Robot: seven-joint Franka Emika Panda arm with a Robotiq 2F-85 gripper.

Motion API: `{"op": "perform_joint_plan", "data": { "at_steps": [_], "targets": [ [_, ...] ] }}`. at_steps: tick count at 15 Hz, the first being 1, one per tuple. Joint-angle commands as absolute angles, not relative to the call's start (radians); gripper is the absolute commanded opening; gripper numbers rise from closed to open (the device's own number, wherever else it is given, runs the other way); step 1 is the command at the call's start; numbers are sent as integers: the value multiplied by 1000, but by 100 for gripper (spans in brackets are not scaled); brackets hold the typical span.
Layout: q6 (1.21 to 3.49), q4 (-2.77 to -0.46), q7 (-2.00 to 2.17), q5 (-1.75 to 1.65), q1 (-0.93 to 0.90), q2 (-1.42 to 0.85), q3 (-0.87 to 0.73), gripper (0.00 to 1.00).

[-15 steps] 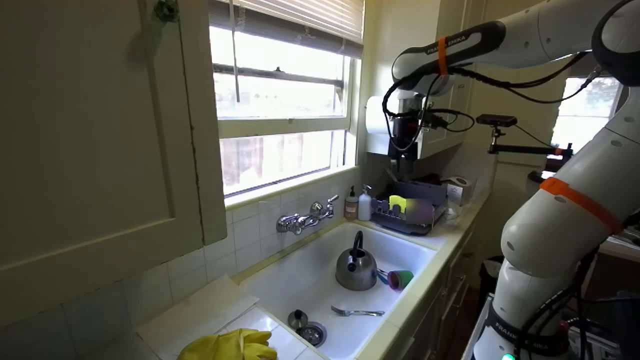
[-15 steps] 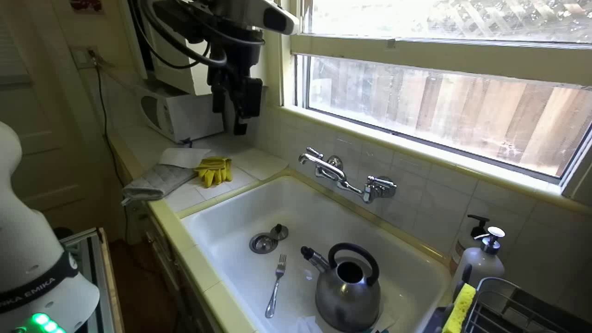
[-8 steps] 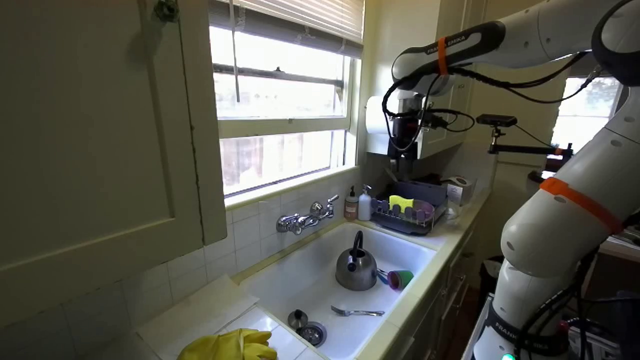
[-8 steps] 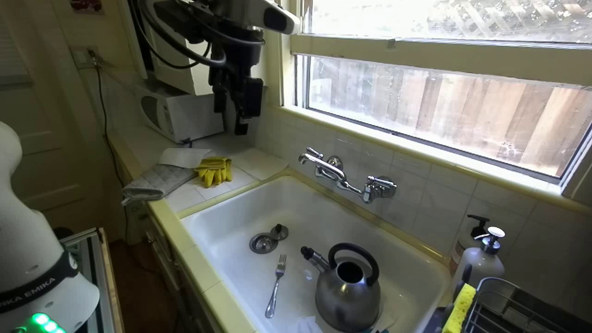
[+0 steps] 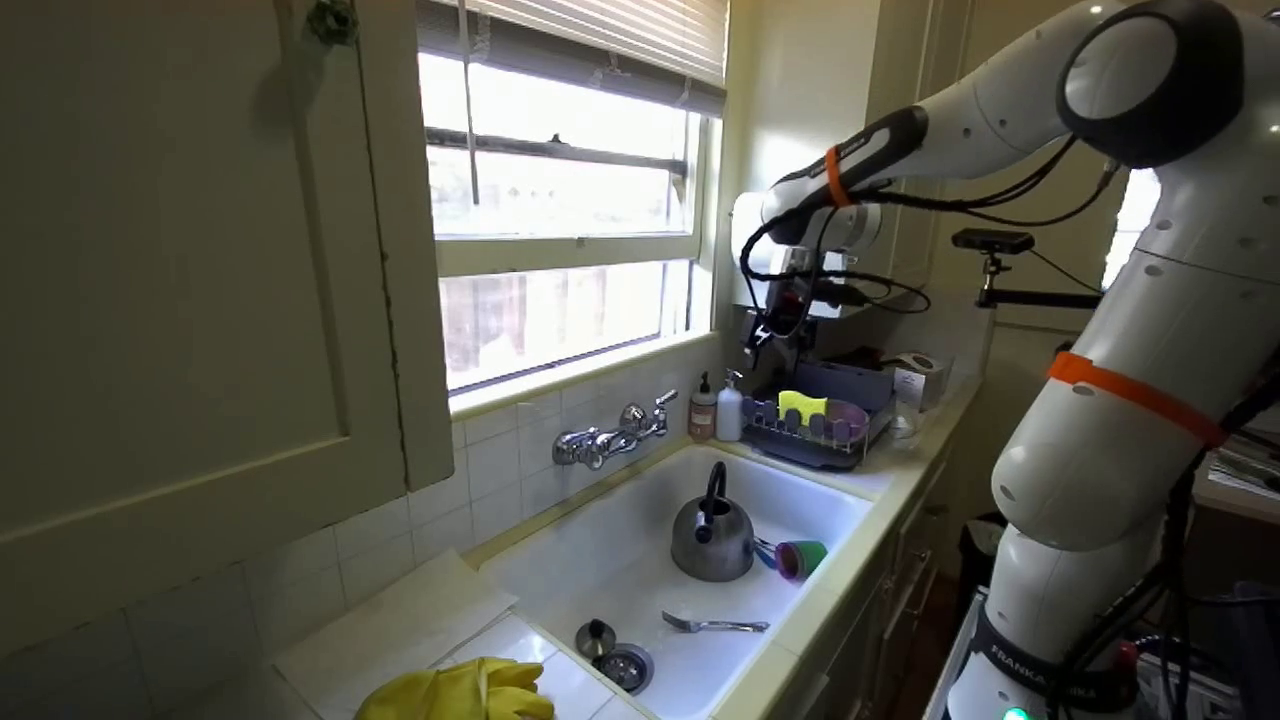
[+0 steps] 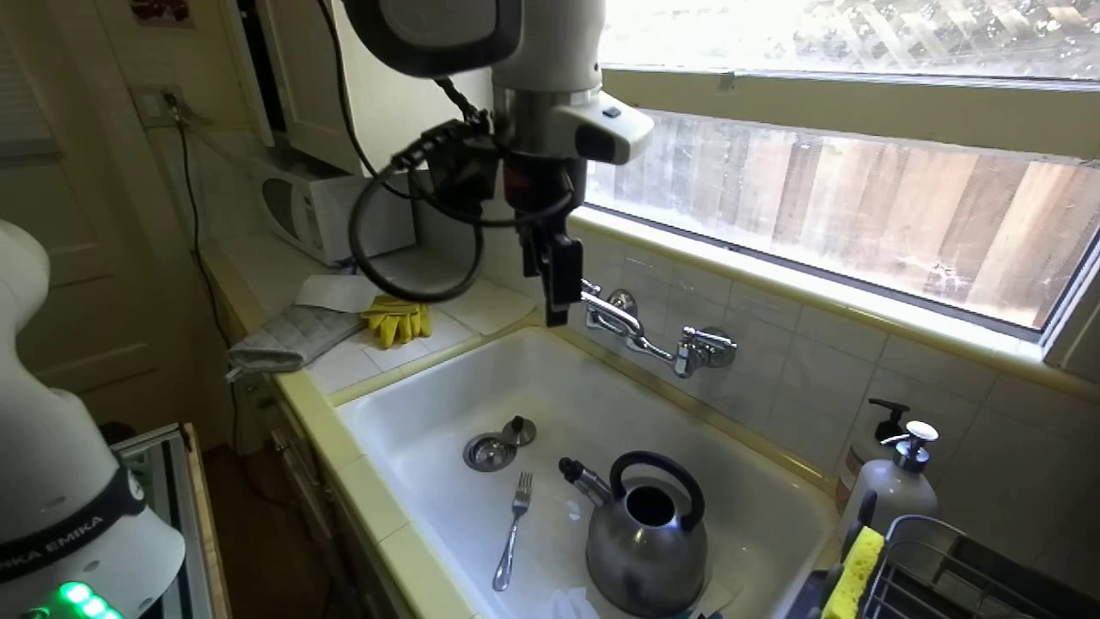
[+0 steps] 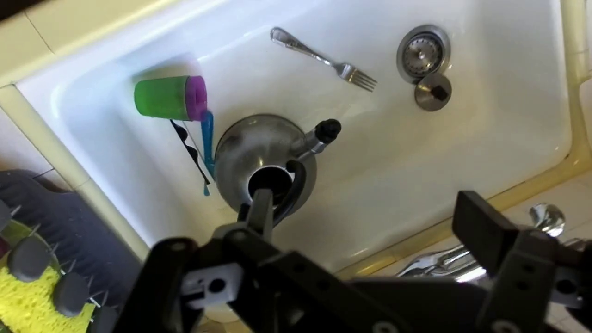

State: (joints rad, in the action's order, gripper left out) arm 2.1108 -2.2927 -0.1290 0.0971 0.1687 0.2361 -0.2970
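Note:
My gripper [image 7: 364, 203] is open and empty, its two fingers wide apart, above the sink. It also shows in both exterior views [image 5: 776, 352] [image 6: 550, 291], high over the basin near the wall faucet [image 6: 619, 322]. A steel kettle [image 7: 240, 148] with a black handle and no lid stands upright in the sink; in the wrist view one finger overlaps its opening, apart from it in height. A fork [image 7: 319, 58] lies on the sink floor. A green and purple cup [image 7: 162, 97] lies on its side, with a blue utensil [image 7: 207, 138] beside it.
A drain strainer [image 7: 422, 54] and loose stopper [image 7: 431, 95] are at the sink's far end. A dish rack [image 5: 800, 440] with a yellow sponge [image 5: 802, 407], and a white soap bottle [image 6: 898, 490], stand by the sink. Yellow gloves [image 6: 397, 318] and a microwave [image 6: 361, 215] are opposite.
The arm holds still between the two earlier moments, then my gripper moves lower, rightward in one exterior view and slightly left in another. The kettle, fork and cup have not moved.

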Motion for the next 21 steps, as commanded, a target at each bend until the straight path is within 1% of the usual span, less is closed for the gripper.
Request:
{"op": "perform_joint_plan", "data": {
  "at_steps": [1,10,15,21],
  "targets": [
    [2273,-2289,-99,166,186,97,-289,100],
    [2455,-2204,-53,356,243,-215,-266,100],
    [2591,-2137,-74,500,302,-337,-205,100],
    [2679,-2029,42,489,309,-504,-160,100]
  ]
}}
